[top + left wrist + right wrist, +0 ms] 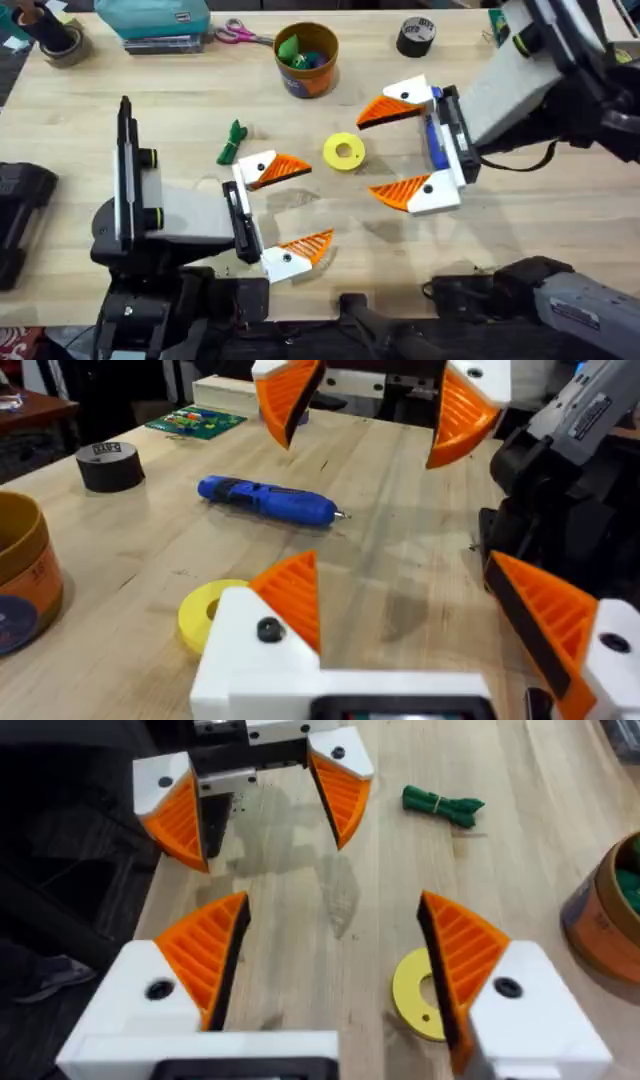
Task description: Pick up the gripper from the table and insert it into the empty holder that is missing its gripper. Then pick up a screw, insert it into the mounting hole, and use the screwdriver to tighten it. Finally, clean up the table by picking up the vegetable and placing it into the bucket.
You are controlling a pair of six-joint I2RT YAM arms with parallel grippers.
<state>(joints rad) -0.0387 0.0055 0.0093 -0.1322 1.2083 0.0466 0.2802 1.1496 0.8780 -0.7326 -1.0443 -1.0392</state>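
Green toy vegetable (233, 142) at ten o'clock of my spread, empty left gripper (280, 213); cleanup remains, so next I grasp it for the bucket (306, 60).

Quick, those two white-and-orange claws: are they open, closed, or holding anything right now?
Left end effector: open, holding nothing.
Right end effector: open, holding nothing; the blue pen-shaped screwdriver lies on the table beneath it.

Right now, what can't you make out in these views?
Overhead: screwdriver mostly under the right gripper; tip hidden.
Overhead: things inside the bucket too small to name.
Left wrist: bucket cut off by the frame edge.
Right wrist: yellow disc partly behind an orange pad.
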